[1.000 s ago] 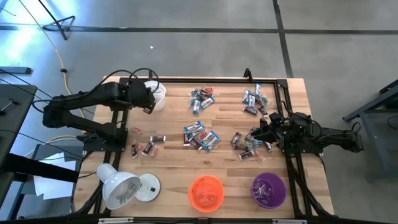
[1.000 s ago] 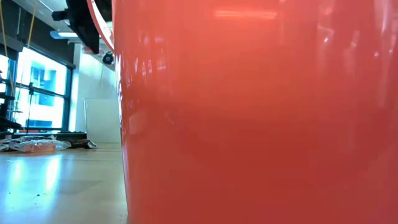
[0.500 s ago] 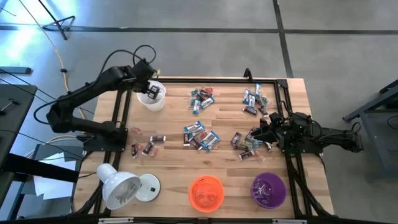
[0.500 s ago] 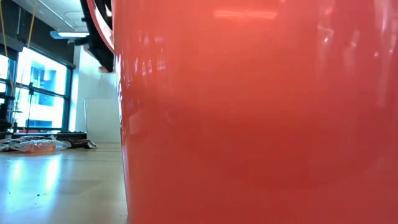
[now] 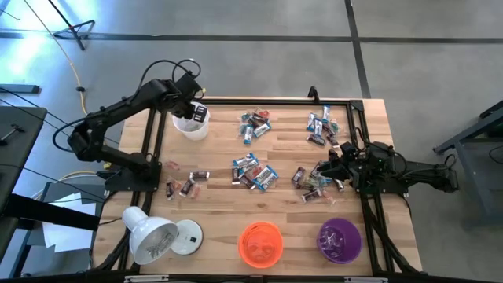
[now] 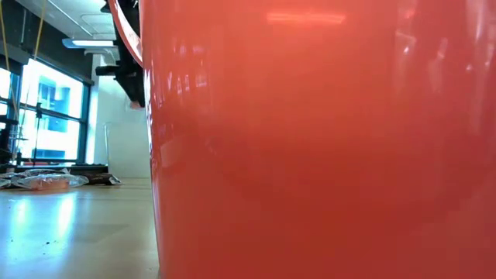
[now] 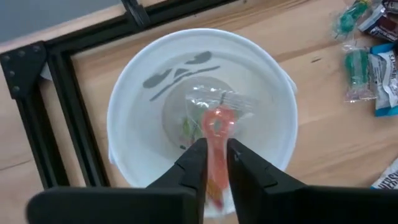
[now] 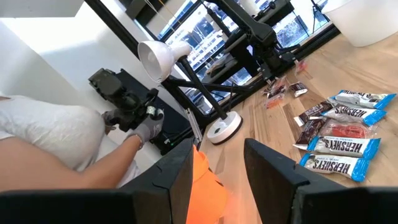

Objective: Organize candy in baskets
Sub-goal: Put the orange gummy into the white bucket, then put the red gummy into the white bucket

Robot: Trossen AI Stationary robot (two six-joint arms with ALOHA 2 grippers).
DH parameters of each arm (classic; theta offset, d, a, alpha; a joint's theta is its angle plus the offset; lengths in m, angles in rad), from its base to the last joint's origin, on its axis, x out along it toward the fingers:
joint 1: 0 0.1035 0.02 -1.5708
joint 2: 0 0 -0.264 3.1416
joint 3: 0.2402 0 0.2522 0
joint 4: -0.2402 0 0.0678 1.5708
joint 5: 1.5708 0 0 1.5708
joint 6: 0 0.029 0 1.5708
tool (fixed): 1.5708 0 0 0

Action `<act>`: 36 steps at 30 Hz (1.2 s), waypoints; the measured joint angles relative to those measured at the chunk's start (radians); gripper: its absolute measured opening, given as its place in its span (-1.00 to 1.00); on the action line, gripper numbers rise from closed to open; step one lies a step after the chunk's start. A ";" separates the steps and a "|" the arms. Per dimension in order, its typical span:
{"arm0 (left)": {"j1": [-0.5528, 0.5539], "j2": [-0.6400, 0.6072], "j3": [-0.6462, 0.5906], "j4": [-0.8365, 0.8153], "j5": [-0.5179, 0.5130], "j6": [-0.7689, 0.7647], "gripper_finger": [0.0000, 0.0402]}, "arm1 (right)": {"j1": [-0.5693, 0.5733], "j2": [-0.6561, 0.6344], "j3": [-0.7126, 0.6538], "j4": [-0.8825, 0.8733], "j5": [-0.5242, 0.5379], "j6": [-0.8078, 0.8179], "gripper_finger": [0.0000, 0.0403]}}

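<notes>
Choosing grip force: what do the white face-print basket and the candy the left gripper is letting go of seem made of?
White round basket: likely thin plastic, smooth, slightly translucent walls. Orange-red candy in the left gripper: clear crinkly film wrapper, probably cellophane, with glints.

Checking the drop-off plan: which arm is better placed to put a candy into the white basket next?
Left. The left gripper hangs directly above the white basket, opening to let go of an orange-red candy; the right gripper sits open beside the far candy pile.

White basket [image 5: 192, 123] far-left w/ clear-wrapped candy [image 7: 214, 127] over it; orange [image 5: 260, 243], purple [image 5: 339, 239] near edge; candy bars [image 5: 253, 170] scattered mid-table.
</notes>
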 joint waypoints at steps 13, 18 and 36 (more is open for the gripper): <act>0.001 -0.011 0.000 -0.169 0.112 0.014 -0.62 | 0.000 0.000 0.000 0.000 0.000 0.000 -0.32; -0.090 -0.073 0.000 -0.302 0.124 0.028 -0.62 | 0.000 0.000 0.000 0.000 0.000 0.000 -0.32; -0.542 -0.333 -0.159 -0.367 0.142 -0.442 -0.62 | 0.000 0.000 0.000 0.000 0.000 0.000 -0.32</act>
